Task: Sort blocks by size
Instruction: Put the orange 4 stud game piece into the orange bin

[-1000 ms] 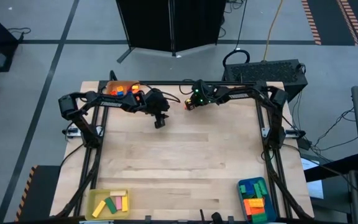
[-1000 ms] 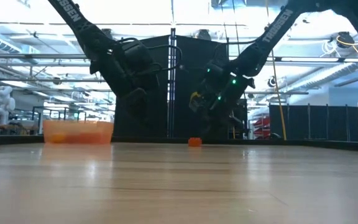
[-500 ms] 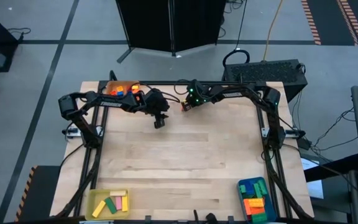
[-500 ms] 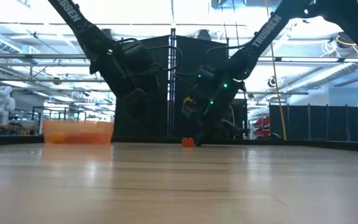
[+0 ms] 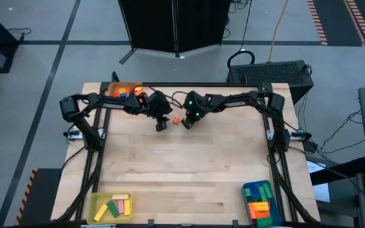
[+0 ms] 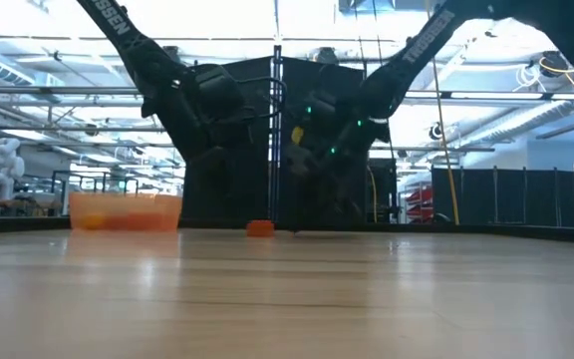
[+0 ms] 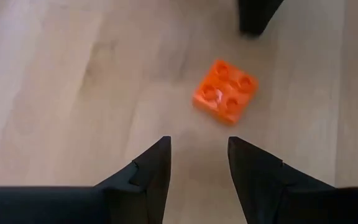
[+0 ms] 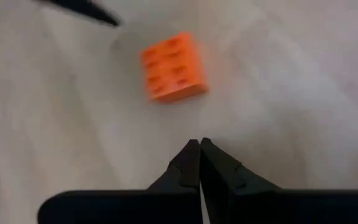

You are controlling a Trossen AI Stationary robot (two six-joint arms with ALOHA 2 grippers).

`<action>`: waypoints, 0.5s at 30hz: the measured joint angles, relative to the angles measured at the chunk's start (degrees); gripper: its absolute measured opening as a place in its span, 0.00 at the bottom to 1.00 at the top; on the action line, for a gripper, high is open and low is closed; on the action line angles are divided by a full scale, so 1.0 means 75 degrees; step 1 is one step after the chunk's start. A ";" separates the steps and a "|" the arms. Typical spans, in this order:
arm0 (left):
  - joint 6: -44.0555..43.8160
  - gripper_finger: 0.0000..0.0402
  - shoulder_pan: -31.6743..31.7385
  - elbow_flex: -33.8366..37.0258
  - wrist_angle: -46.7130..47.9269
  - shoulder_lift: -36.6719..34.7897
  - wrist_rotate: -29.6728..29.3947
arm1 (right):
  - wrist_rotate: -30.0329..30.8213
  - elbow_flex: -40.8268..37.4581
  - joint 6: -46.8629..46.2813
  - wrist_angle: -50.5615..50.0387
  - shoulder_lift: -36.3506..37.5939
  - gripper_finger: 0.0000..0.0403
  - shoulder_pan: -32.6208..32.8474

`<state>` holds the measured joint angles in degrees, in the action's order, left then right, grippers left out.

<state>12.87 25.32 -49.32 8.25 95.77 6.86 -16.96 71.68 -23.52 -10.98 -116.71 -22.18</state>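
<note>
Near the far edge of the table (image 5: 182, 164), in the high view, you have both arms converging on one small orange block (image 5: 176, 120). That block has travelled left along the far edge over the last second: it was under the right arm's tip further right, and now lies bare on the wood between the left gripper (image 5: 161, 126) and the right gripper (image 5: 187, 121). You look to have nudged it across rather than carried it, so it remains unsorted, though now within the left arm's reach. The orange tray (image 5: 122, 90) sits at the far left corner with a few blocks in it; the yellow tray (image 5: 96, 208) at near left and the blue tray (image 5: 257, 189) at near right hold longer pieces.

At table height, the low view shows the block (image 6: 259, 228) resting flat on the wood, left of where it stood a second ago, with the orange tray (image 6: 125, 211) further left. You can read "TROSSEN" on both arm links.

Your left wrist view shows the left arm's fingers (image 7: 151, 168) spread apart, empty, the four-stud block (image 7: 225, 91) just beyond them and untouched.

Your right wrist view shows the right arm's fingers (image 8: 189, 163) pressed together, gripping nothing, the block (image 8: 173, 66) a little ahead.
</note>
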 joint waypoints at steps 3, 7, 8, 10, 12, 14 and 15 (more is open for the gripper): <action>0.0418 0.42 -0.0046 0.0000 0.0245 0.0000 0.0084 | 0.0065 0.0000 0.0076 -0.0214 0.0301 0.00 0.0218; 0.0988 0.48 -0.0217 0.0000 0.0073 0.0000 0.0093 | 0.0402 0.0000 0.0115 -0.0561 0.0694 0.00 0.0384; 0.1211 0.51 -0.0274 0.0000 -0.0014 0.0000 0.0092 | 0.0440 0.0000 0.0133 -0.0673 0.0787 0.00 0.0410; 0.1619 0.58 -0.0343 -0.0002 -0.0298 0.0010 0.0085 | 0.0443 0.0000 0.0165 -0.0858 0.0988 0.00 0.0461; 0.1866 0.66 -0.0396 -0.0003 -0.0728 0.0123 0.0041 | 0.0531 0.0003 0.0202 -0.1122 0.1155 0.00 0.0517; 0.2069 0.75 -0.0399 -0.0003 -0.1111 0.0254 0.0019 | 0.0669 0.0003 0.0205 -0.1422 0.1308 0.00 0.0580; 0.2151 0.79 -0.0400 -0.0003 -0.1321 0.0343 0.0017 | 0.0672 0.0003 0.0211 -0.1503 0.1374 0.00 0.0602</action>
<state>29.00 22.32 -49.35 -1.65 98.34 6.98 -11.92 71.70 -21.93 -22.26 -106.41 -17.66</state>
